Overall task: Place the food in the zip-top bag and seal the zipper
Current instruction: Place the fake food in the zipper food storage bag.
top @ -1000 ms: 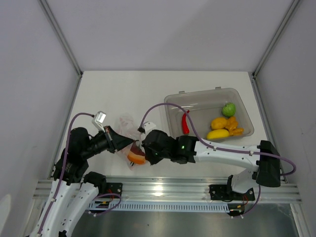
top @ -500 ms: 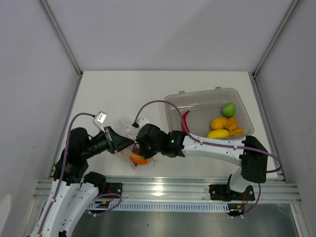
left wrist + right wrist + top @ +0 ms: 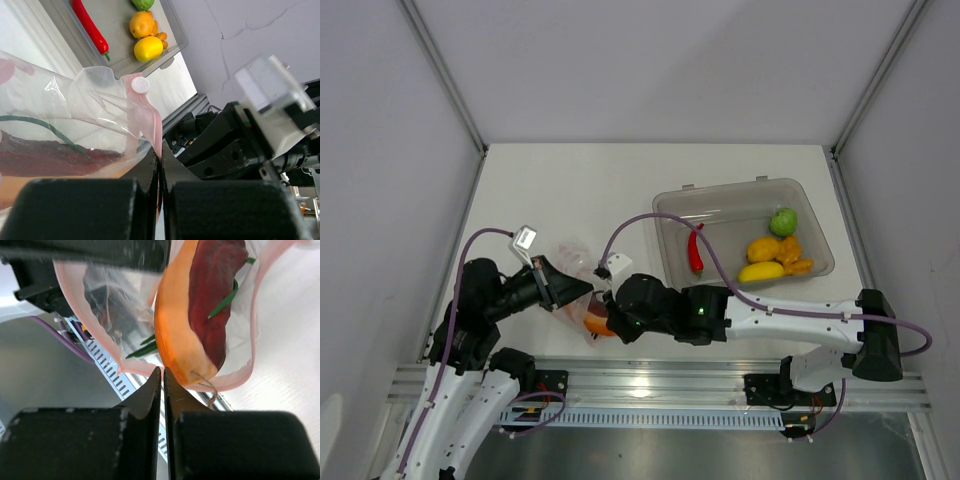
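Observation:
The clear zip-top bag (image 3: 572, 258) lies at the near left, its mouth held open. My left gripper (image 3: 584, 291) is shut on the pinkish-red zipper (image 3: 149, 120) at one side of the mouth, below a white tab (image 3: 140, 85). My right gripper (image 3: 604, 322) is shut, its tips empty just over the zipper's near rim (image 3: 127, 365). An orange piece (image 3: 180, 335), a purple piece (image 3: 215, 290) and a green scallion (image 3: 227, 299) lie inside the bag. The red chili (image 3: 695, 248), the green round fruit (image 3: 783, 221) and the yellow-orange fruits (image 3: 763, 250) lie in the bin.
The grey translucent bin (image 3: 720, 200) stands at the right of the table, with a small orange piece (image 3: 800, 266) in it as well. A metal rail (image 3: 650, 385) runs along the near edge. Grey walls close in the left, right and back.
My right arm swung left and then back to the right, and its gripper now sits slightly higher at the bag's near edge. The left arm and the bin have not moved.

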Available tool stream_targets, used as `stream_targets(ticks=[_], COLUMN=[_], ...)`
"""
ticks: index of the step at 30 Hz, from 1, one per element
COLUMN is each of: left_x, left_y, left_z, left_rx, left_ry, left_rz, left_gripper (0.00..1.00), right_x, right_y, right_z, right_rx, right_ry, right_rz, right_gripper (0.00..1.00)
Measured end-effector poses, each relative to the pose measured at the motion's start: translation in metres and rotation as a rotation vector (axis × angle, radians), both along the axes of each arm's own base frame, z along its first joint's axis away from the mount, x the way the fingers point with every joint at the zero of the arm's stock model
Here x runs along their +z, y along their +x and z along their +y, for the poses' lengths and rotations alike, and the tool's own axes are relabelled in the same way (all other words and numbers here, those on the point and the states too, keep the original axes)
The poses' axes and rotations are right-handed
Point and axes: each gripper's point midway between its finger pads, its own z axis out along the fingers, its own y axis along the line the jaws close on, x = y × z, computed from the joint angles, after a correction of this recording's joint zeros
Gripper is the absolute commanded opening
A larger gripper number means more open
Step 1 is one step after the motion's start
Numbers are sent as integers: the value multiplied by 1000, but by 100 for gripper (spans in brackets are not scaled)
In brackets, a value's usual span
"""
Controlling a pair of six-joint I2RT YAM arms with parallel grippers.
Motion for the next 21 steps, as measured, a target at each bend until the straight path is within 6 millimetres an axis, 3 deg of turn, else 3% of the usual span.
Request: stream_targets(ticks=[7, 10, 17, 21], left_x=[0, 0, 3, 3], left_y=[0, -1, -5, -6], left_z=[0, 0, 1, 1], left_rx=[0, -2, -2, -2], left_ry=[0, -2, -6, -7], left_rz=[0, -1, -16, -19], left_gripper=[1, 1, 1, 1], right_x=[-24, -34, -56, -63], right_y=[-19, -18, 16, 29], right_z=[-9, -10, -2, -2], right_rx=[13, 5, -66, -98], right_ry=[-72, -91, -95, -117], right_rz=[-12, -19, -17, -37], right_gripper=[3, 2, 0, 13])
